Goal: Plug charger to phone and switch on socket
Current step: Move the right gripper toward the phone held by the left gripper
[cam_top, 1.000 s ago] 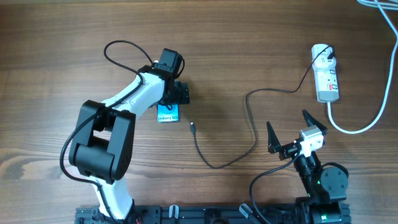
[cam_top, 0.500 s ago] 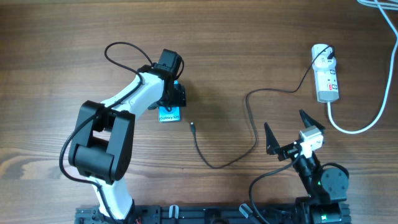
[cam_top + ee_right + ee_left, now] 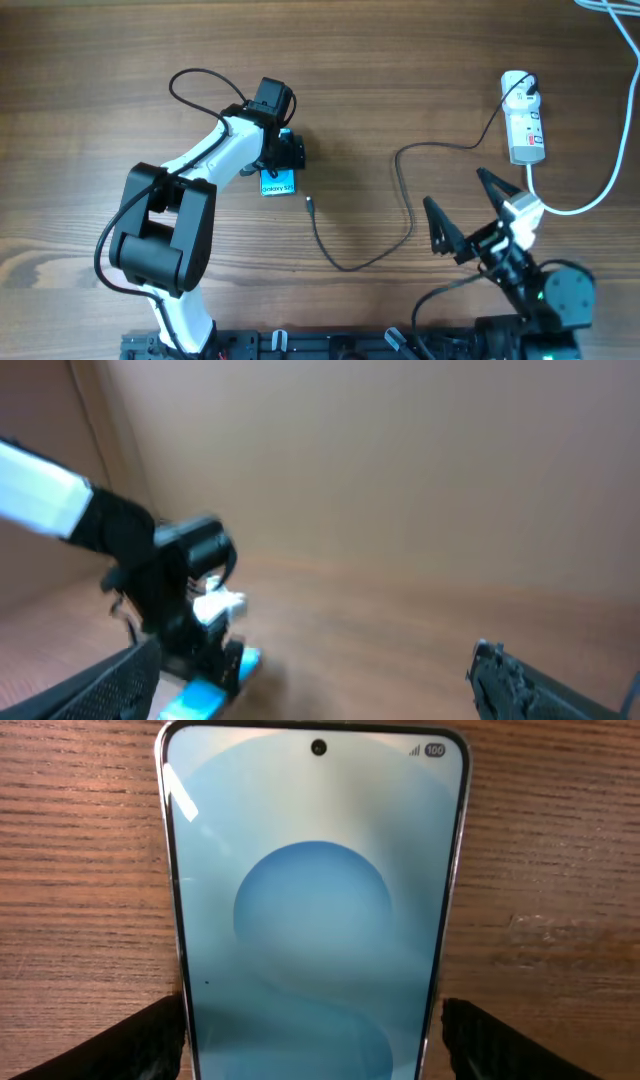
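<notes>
Left pincer [image 3: 312,1020] is down over the phone [image 3: 312,920], one finger [image 3: 140,1045] along each long edge. The tips sit right at the white rim. I honestly can't tell if they're squeezing or just flanking it.

From overhead, the phone lies face up on the table [image 3: 100,80], and the short end with the black text pokes out from under my wrist. The charger [image 3: 411,222] loops across the middle. Its metal tip [image 3: 309,205] lies just beside that short end, not touching, with a strip of bare wood between them.

Right pincer [image 3: 455,187] is spread wide with nothing in it. It hangs just right of the cable loop, and the thick white cable [image 3: 590,205] curves past on its other side. The socket [image 3: 524,125] is beyond it at the far right, with the charger's black plug in its top end. Lots of bare wood left of the arm. The right wrist view is blurry.
</notes>
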### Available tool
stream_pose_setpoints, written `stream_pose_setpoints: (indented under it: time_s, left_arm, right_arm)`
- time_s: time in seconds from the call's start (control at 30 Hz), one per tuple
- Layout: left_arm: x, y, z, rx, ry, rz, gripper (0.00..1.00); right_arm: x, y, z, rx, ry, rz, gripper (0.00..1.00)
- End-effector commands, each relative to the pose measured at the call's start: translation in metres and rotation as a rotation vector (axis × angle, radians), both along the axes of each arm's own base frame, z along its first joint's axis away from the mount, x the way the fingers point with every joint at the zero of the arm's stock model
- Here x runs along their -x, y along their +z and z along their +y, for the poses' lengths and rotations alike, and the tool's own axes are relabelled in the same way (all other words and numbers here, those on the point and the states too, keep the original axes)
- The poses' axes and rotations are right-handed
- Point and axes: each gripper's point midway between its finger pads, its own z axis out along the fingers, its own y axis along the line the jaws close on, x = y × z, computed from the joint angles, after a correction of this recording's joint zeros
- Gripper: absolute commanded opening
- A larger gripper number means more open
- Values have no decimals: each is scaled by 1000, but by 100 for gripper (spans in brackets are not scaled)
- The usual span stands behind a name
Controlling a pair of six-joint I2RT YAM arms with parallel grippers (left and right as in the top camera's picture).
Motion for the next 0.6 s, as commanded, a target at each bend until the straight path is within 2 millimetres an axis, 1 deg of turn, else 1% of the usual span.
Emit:
stream_pose_setpoints:
  time_s: [0.0, 0.07, 0.13, 0.17, 0.2, 0.27, 0.3, 0.37, 0.43, 0.47, 0.53, 0.57]
  left_arm:
    - [6, -7, -6, 40, 5, 28, 89]
    - [5, -7, -6, 40, 5, 25, 89]
    - [5, -7, -6, 40, 5, 25, 89]
    - [5, -7, -6, 40, 5, 26, 89]
    - [5, -7, -6, 40, 5, 26, 89]
    - [5, -7, -6, 39, 5, 26, 89]
    - [4, -7, -5, 30, 6, 23, 89]
    - [3, -7, -2, 13, 10, 16, 89]
    - [4, -8, -1, 8, 11, 16, 88]
    - [4, -8, -1, 8, 11, 17, 87]
    - [4, -8, -1, 8, 12, 16, 87]
    - [4, -8, -1, 9, 15, 16, 87]
  right_arm:
    - [-7, 33, 4, 13, 22, 50, 100]
    - [-18, 37, 5, 22, 23, 150, 100]
    - [-28, 34, 6, 28, 23, 249, 100]
    - [-34, 32, 10, 27, 43, 296, 100]
    - [-37, 33, 21, -8, 109, 325, 100]
    - [-43, 25, 32, -96, 175, 420, 100]
    - [-48, 18, 34, -131, 178, 473, 100]
    - [-57, -6, 35, -182, 159, 604, 100]
    - [-67, -28, 37, -190, 155, 690, 99]
    - [-69, -40, 41, -196, 181, 739, 98]
    - [-70, -53, 48, -206, 222, 798, 97]
    - [-72, -67, 53, -211, 241, 856, 97]
